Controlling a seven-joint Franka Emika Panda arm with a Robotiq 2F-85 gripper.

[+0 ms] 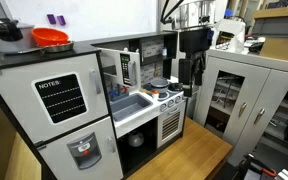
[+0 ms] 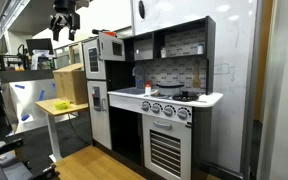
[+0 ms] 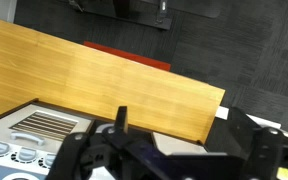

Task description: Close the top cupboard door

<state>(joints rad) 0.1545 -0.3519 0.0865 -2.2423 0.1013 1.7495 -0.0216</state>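
The top cupboard door (image 1: 127,68) is small and grey with a dark window pane. It stands swung open above the sink (image 1: 132,104), and in an exterior view it sticks out from the toy kitchen (image 2: 110,46). My gripper (image 1: 188,78) hangs in front of the kitchen, apart from the door; in an exterior view it is high up and out from the door (image 2: 63,28). In the wrist view the gripper (image 3: 184,135) is open and empty, looking down over the floor and the stove edge (image 3: 39,128).
A white fridge door with a black NOTES board (image 1: 62,97) is beside the sink, with an orange bowl (image 1: 50,38) on top. The slatted oven door (image 1: 170,125) is below the stove. A white cabinet (image 1: 239,95) and a small yellow table (image 2: 62,105) stand nearby on the dark grey floor (image 3: 94,80).
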